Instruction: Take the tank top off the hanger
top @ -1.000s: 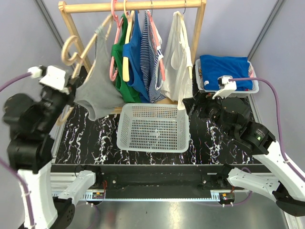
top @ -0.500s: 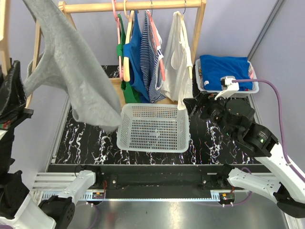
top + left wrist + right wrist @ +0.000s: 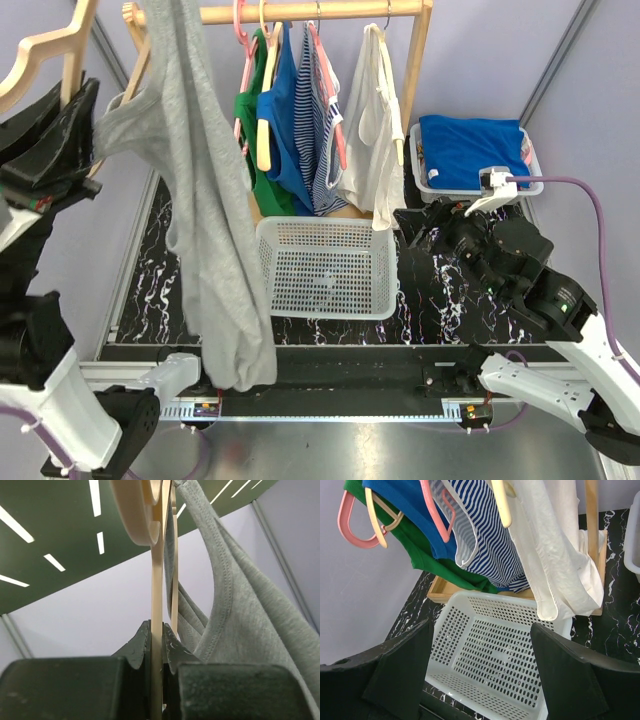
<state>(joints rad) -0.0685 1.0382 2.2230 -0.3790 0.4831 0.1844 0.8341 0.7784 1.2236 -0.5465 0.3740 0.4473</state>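
Top external view: the gray tank top [image 3: 205, 220] hangs long from a wooden hanger [image 3: 72, 55]. The hanger is held up high on the left, in front of the clothes rack [image 3: 300, 12]. Left wrist view: the left fingers [image 3: 139, 647] are squeezed tight on the hanger's thin wood, and the top's strap goes over it. The right fingers [image 3: 402, 670] are spread wide with nothing in them. They sit well above the tabletop [image 3: 440, 300], near the white basket [image 3: 320, 223].

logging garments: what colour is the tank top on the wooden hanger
Grey; the tank top shows best in the top external view.
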